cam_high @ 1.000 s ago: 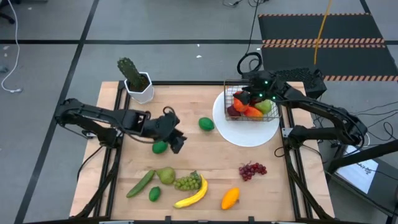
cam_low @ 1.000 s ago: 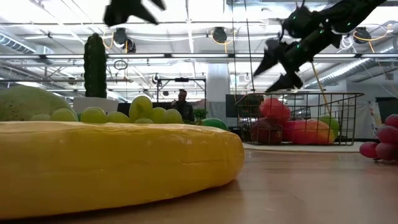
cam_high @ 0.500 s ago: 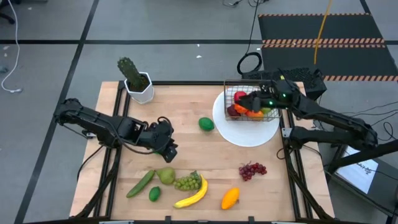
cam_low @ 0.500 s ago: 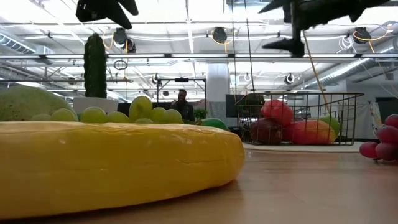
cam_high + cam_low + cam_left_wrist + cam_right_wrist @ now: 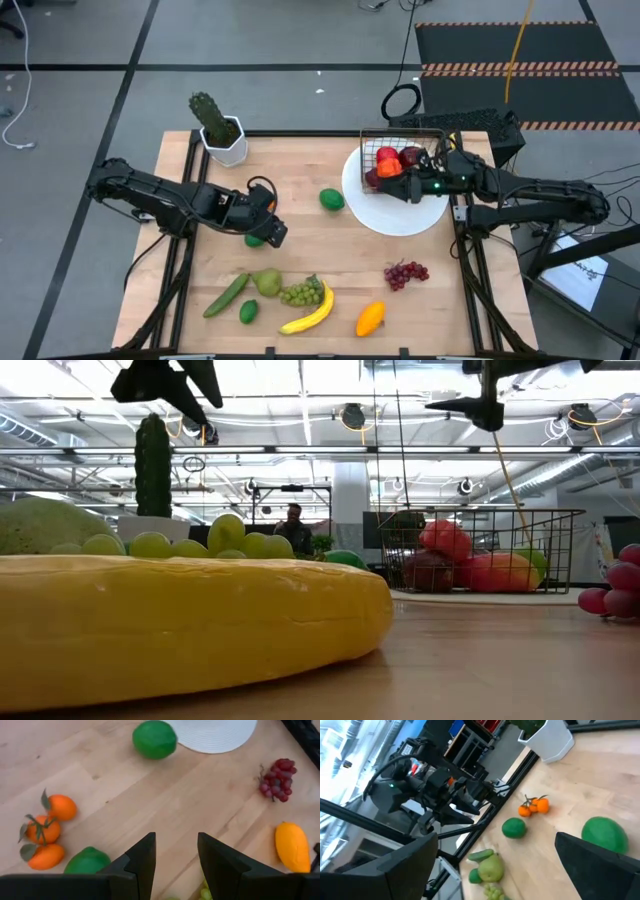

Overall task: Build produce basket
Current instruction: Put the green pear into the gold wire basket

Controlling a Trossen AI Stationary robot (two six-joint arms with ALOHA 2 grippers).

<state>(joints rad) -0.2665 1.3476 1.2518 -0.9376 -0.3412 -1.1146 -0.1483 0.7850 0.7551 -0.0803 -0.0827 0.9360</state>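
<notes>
Basket (image 5: 402, 160): on the white plate (image 5: 400, 215) at the table's far right, holding red and orange fruit.
Left claw (image 5: 272, 232): fingers apart, empty, above a lime (image 5: 255, 239).
Right claw (image 5: 405, 187): wide apart, empty, over the basket.
Loose fruit: banana (image 5: 310, 314), grapes (image 5: 405, 272), mango (image 5: 369, 318) near the front edge.

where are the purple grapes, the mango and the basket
purple grapes (image 5: 406, 272): high view, middle of the bunch
mango (image 5: 370, 318): high view, middle of the fruit
basket (image 5: 365, 152): high view, left wire wall
</notes>
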